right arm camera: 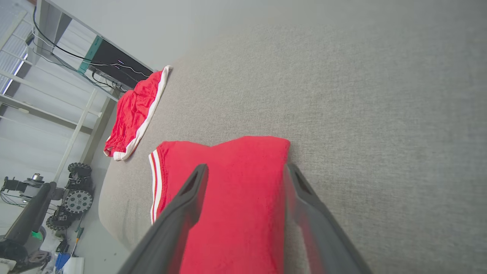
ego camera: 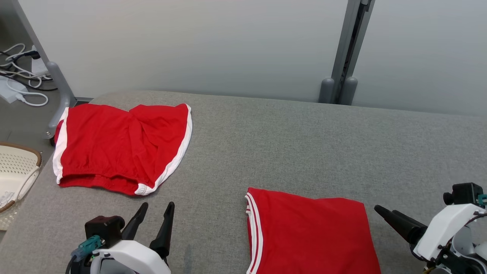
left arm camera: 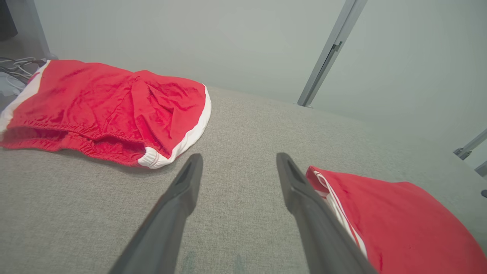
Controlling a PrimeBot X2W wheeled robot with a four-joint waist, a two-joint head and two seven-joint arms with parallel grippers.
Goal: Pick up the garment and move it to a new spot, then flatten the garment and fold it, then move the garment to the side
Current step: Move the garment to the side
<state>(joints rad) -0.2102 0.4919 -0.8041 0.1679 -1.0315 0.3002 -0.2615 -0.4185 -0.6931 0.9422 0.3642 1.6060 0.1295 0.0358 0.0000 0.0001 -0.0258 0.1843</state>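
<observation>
The worktop (ego camera: 304, 144) is covered in grey fabric and carries two red garments, well apart. The folded red garment (ego camera: 312, 232), with white stripes along its left edge, lies flat at the near edge, slightly right of centre. The red shorts (ego camera: 121, 144), trimmed in white, lie at the far left corner with the waistband toward the near side and some creases across the middle; their left edge reaches the worktop's rim. The left end effector (ego camera: 158, 205) sits at the near left, between the two garments, fingers spread apart and pointing toward the far side, nothing between them and touching neither garment. The right end effector (ego camera: 384, 211) sits at the near right, just beside the folded red garment's right edge, fingers pointing left toward it; the right wrist view shows its fingers spread apart with nothing gripped. Its fingertips do not touch the cloth. A pale perforated basket (ego camera: 15, 167) stands beside the worktop's left edge. White cables (ego camera: 23, 76) lie on the floor at the far left. A grey upright (ego camera: 344, 49) stands against the pale wall panel behind.
</observation>
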